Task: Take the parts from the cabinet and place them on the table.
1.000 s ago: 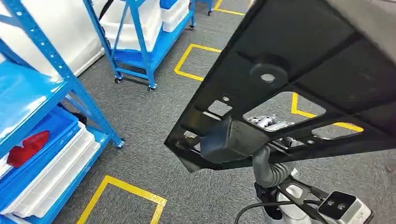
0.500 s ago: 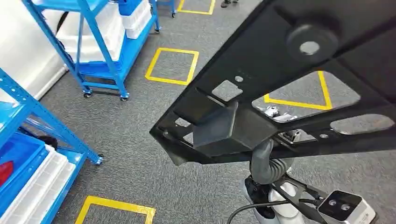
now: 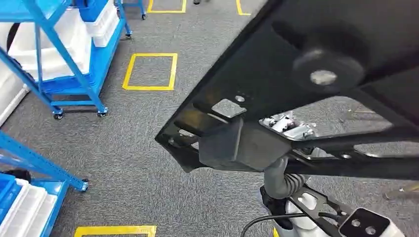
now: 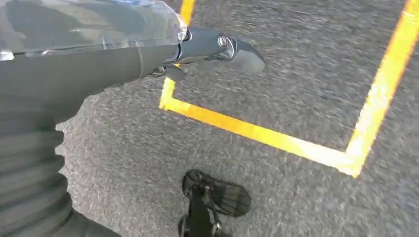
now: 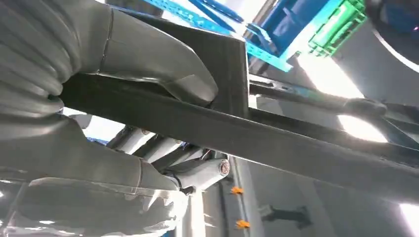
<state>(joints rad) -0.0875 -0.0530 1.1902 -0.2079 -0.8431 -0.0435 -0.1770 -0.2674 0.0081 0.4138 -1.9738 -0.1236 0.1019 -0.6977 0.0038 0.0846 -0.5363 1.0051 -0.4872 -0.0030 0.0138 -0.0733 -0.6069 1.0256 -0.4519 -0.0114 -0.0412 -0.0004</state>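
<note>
One black part (image 3: 316, 44) w/ no legible text

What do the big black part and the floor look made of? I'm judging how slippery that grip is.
The black part looks like matte moulded plastic or coated metal, which one is unclear: thin flat panel, punched cutouts, ribs, dull sheen. The right hand grips one bar of it. The floor looks like grey short-pile carpet, speckled and non-reflective, marked with yellow tape lines.

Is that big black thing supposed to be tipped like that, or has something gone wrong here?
Nothing looks wrong. The black panel part rides tilted over the grey floor, one bar clamped between the thumb and fingers of the right robot hand. No damage or spill shows.
</note>
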